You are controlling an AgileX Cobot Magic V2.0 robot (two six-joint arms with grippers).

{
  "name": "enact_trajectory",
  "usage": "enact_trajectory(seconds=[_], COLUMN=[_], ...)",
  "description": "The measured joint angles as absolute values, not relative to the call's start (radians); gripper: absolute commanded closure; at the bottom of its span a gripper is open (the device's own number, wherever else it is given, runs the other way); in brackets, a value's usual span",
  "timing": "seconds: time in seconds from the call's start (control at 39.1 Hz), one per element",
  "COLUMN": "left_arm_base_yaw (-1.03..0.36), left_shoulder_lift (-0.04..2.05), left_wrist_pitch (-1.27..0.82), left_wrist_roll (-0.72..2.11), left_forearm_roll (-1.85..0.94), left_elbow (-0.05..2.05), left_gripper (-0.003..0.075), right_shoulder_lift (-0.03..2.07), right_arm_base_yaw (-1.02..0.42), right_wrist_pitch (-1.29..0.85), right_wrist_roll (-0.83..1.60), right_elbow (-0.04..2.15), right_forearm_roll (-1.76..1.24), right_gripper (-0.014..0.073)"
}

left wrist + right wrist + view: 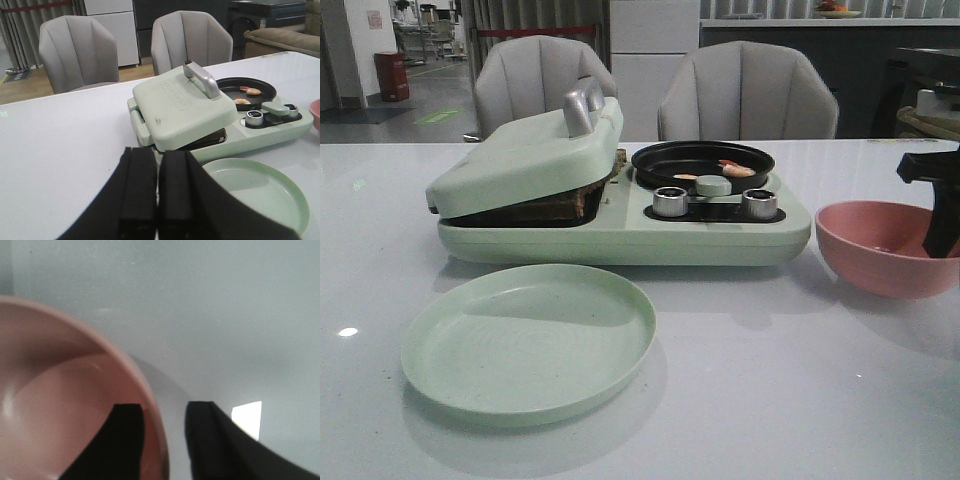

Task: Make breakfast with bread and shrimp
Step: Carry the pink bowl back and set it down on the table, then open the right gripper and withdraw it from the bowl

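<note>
Brown-crusted bread (582,200) under the lid; seemingly two pink-orange shrimp (736,169).

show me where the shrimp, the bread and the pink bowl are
shrimp (250,91): left wrist view, on the body of the farther piece in the black pan.
bread (560,204): front view, crust edge under the lid.
pink bowl (880,272): front view, outer wall.

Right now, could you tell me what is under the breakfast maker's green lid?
Bread with dark crust shows in the gap beneath the lid, which rests tilted on it. How many slices there are, and most of their surface, is hidden by the lid.
</note>
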State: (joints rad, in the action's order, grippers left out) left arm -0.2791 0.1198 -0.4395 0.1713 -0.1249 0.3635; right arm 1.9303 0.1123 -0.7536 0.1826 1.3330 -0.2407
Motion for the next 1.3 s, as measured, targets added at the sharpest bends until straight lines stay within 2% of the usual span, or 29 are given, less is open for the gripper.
enact_trajectory(seconds=[0.05, 0.18, 0.41, 0.69, 0.97, 1.3], left_arm_base_yaw=[-0.279, -0.279, -0.279, -0.279, -0.279, -0.279], left_shoulder_lift=[0.12, 0.12, 0.12, 0.12, 0.12, 0.12], left_wrist_pitch=[-0.44, -0.44, -0.44, -0.44, -0.44, -0.44], left_wrist_roll=[0.171, 0.171, 0.171, 0.171, 0.17, 0.17], left_forearm_roll=[-0.125, -0.125, -0.125, -0.125, -0.125, -0.125], left_elbow=[0.363, 0.363, 0.363, 0.363, 0.363, 0.363], left_gripper=[0.0606, 0.0606, 0.0606, 0.0606, 0.0606, 0.0606], right_shoulder_lift=[1.93, 1.907, 1.73, 1.488, 1.197, 0.8], right_arm_base_yaw=[0.112, 0.112, 0.098, -0.05, -0.116, -0.188], right_wrist_pitch=[-0.769, -0.797, -0.801, -0.776, -0.63, -0.327], right_wrist_roll=[0.183, 0.183, 0.183, 0.189, 0.193, 0.195], right_elbow=[1.344, 1.379, 1.394, 1.368, 1.199, 0.827], right_forearm_roll=[-0.226, -0.165, -0.139, -0.135, -0.146, -0.21], right_gripper=[0.0047, 0.0045, 0.0045, 0.0045, 0.0045, 0.0045])
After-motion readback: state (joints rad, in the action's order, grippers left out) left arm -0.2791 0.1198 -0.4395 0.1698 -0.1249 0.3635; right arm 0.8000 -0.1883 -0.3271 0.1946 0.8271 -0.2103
